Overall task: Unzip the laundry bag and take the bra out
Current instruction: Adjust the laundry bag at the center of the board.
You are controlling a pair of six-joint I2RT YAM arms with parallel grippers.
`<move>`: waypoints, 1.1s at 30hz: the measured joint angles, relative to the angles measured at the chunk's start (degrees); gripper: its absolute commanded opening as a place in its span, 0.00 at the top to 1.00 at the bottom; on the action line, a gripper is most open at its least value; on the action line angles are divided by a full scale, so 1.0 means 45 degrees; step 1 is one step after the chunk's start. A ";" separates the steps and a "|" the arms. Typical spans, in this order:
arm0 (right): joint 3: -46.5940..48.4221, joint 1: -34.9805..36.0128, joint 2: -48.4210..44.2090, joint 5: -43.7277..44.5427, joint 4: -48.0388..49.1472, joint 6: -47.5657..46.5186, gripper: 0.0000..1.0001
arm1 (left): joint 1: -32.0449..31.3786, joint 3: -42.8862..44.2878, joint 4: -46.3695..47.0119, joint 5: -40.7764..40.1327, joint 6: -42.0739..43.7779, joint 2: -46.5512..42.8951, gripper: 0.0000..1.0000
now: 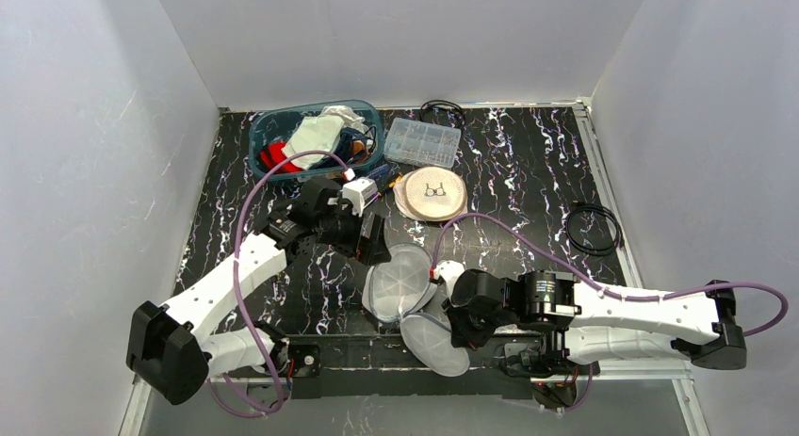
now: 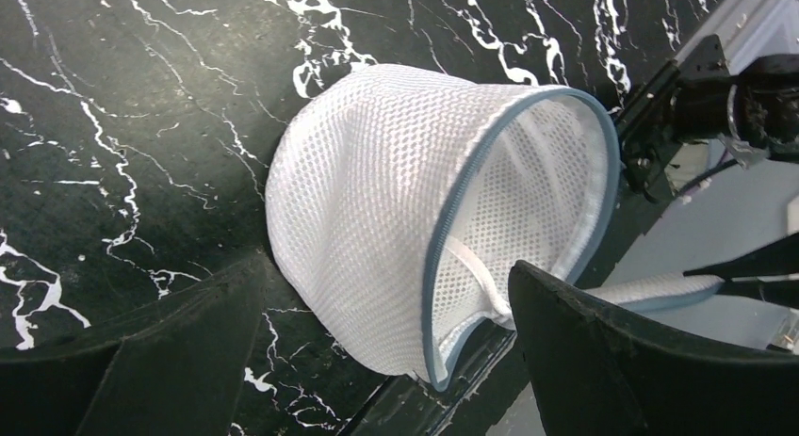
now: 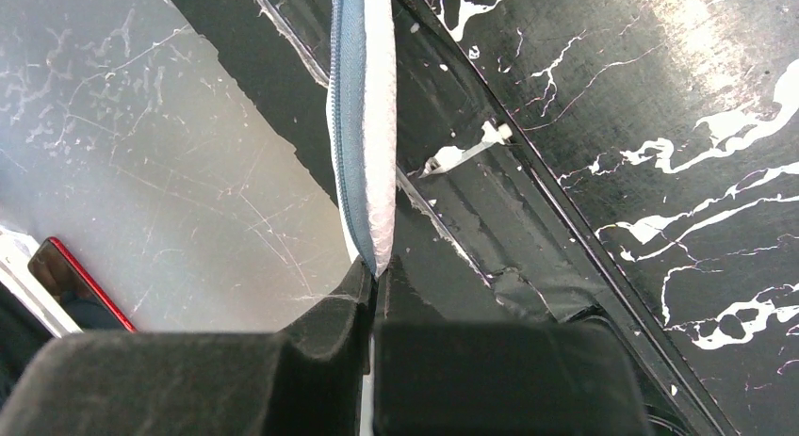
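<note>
The laundry bag point(image 1: 400, 283) is lying at 6 o'clock on the marbled table point(image 1: 528, 172), unzipped, with its two mesh halves gaping apart like a shell. The right gripper point(image 3: 375, 274) is pinching the blue-grey zipper rim of the nearer half, its fingers pressed together on that edge. Its wrist camera is catching only a strip of the rim, which is running out of the top of the frame. The left gripper point(image 1: 374, 240) is hovering at 11 o'clock of the bag, its fingers point(image 2: 141, 361) spread wide and gripping nothing. One of them is hiding part of the rim. A pale band is showing inside the domed half, but whether it is the bra cannot be told. At 11 o'clock on the table, a blue bin point(image 1: 264, 135) is holding a jumble of cloth too tangled to sort out.
</note>
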 measured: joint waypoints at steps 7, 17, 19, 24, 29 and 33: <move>0.0000 0.0000 0.0175 0.0044 -0.0015 -0.0058 0.99 | 0.0005 0.0039 -0.0131 0.0840 0.0136 0.0355 0.25; 0.0486 0.0000 0.0996 0.0131 0.0141 -0.0364 0.99 | 0.0000 -0.0029 -0.0476 0.0957 -0.0243 0.1515 1.00; 0.0831 0.0000 0.1399 0.0282 0.0204 -0.0495 0.99 | 0.0000 0.0000 -0.0738 0.0466 -0.0345 0.1010 1.00; 0.1792 -0.0214 0.2535 0.1156 0.1005 -0.0894 0.88 | 0.0005 0.1015 -0.2283 -0.2157 -0.0801 -0.1015 1.00; 0.1948 -0.1345 0.2691 0.1603 0.2739 -0.0991 0.30 | 0.0005 0.3963 -0.4051 -0.4731 -0.0908 -0.2370 1.00; 0.1948 -0.1923 0.2249 0.1943 0.3939 -0.1132 0.06 | 0.0000 0.6873 -0.5435 -0.6067 -0.0967 -0.2254 1.00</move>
